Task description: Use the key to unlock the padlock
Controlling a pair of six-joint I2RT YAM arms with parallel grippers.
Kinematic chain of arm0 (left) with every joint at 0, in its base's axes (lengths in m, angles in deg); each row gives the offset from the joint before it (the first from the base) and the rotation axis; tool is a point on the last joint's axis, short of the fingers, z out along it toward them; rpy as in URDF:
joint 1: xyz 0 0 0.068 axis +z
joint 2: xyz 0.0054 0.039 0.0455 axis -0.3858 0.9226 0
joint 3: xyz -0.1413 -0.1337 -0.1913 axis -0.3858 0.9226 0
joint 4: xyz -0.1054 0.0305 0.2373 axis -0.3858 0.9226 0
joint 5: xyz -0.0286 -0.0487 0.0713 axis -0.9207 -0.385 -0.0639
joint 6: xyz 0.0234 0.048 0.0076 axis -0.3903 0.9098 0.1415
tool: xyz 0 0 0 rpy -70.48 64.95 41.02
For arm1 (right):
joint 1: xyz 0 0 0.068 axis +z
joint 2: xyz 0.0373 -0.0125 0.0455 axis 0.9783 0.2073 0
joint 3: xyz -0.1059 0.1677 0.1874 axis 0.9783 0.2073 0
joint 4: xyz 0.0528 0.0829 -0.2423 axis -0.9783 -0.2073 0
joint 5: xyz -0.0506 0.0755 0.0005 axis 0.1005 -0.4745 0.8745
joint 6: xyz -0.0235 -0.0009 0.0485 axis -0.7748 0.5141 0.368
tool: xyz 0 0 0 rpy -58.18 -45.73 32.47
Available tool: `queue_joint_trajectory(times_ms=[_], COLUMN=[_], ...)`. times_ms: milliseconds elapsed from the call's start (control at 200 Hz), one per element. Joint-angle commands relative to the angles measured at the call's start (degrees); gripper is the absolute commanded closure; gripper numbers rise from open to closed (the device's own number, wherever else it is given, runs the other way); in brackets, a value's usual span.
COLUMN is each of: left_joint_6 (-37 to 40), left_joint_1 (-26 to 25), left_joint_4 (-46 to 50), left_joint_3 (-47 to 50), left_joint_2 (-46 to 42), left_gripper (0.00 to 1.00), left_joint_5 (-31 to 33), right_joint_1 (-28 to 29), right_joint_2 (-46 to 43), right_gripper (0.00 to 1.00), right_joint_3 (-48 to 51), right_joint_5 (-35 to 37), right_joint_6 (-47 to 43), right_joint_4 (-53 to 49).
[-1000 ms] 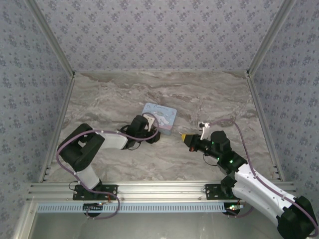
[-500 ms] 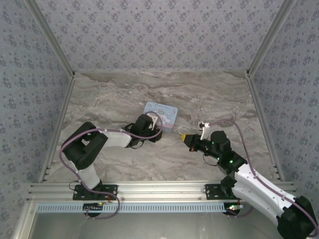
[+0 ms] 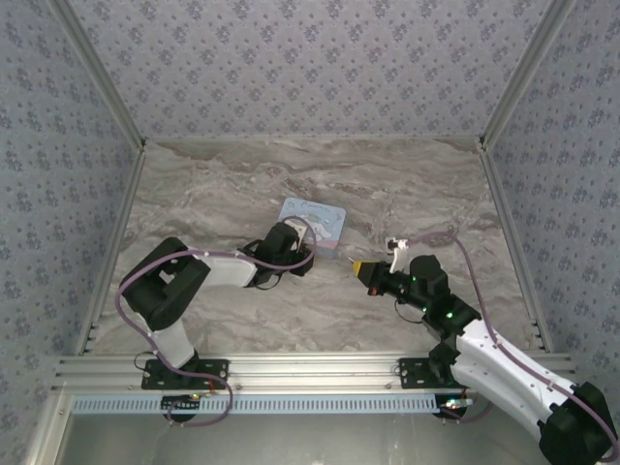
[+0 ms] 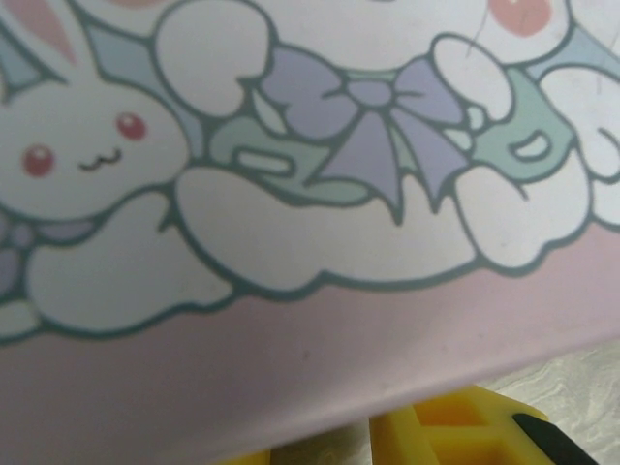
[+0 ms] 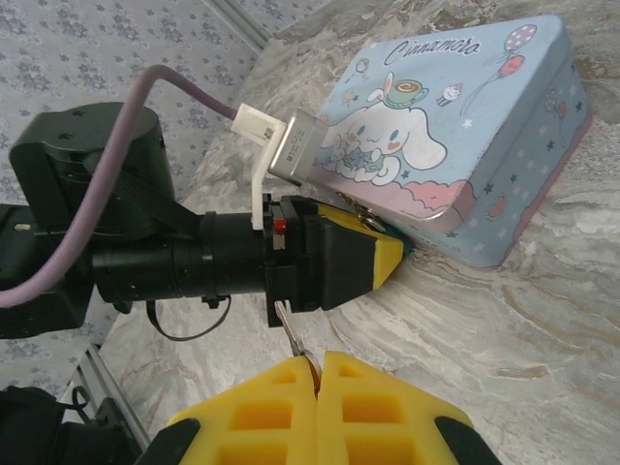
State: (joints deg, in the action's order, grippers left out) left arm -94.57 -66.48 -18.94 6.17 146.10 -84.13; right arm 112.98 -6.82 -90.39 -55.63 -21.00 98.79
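Padlock (image 5: 369,220): sitting at the near edge of the tin (image 5: 455,145), tucked against the yellow tips of the left gripper (image 5: 383,254). Little more than a thin metal loop and a sliver of teal are showing, the rest being hidden by the fingers. Whether the left gripper is pinching the padlock or merely lying against it cannot be told, but its jaws are standing a little apart.

Key (image 5: 292,332): projecting as a slim metal shaft from between the yellow pads of the right gripper (image 5: 318,373), which is pressing together on it. The key's tip is pointing toward the black body of the left gripper, close to it but apart.

In the left wrist view, the pink border and cartoon rabbits of the tin (image 4: 291,242) are lying very close to the lens, with both yellow fingers (image 4: 455,431) showing beneath and a patch of the marble table (image 4: 581,373) at the lower right.

From above, the tin (image 3: 315,223) is resting flat near the middle of the table (image 3: 407,184). The left gripper (image 3: 302,260) is reaching to the tin's near side, and the right gripper (image 3: 358,263) is hovering just to the right of it, facing left
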Motion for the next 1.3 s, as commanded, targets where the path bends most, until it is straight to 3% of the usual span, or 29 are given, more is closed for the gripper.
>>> queue_joint_trajectory(times_ms=[0,285,655,1039,1294], left_joint_6=[-4.74,-15.2,-25.32,-31.85,-33.54], left_joint_1=[-0.59,-0.91,-1.68,-2.52,-2.5], left_joint_4=[-0.75,-0.06,-1.7,-4.26,-4.69], left_joint_3=[-0.55,-0.94,-0.78,-1.2,-0.88], left_joint_2=[-2.12,-4.8,-7.1,-7.24,-8.92], left_gripper=[0.73,0.75,0.75,0.75,0.75], left_joint_5=[-2.14,-5.34,-7.23,-8.83,-8.85], right_joint_1=[1.18,4.57,9.16,9.49,8.51], right_joint_2=[-0.6,2.15,13.95,24.49,36.48], right_gripper=[1.0,1.0,1.0,1.0,1.0], right_joint_3=[1.61,4.18,5.88,6.33,4.9], right_joint_5=[2.57,6.45,13.11,12.39,10.72], right_joint_6=[-1.94,-7.45,-19.43,-26.87,-28.4], right_joint_4=[0.56,5.75,19.7,31.0,40.34])
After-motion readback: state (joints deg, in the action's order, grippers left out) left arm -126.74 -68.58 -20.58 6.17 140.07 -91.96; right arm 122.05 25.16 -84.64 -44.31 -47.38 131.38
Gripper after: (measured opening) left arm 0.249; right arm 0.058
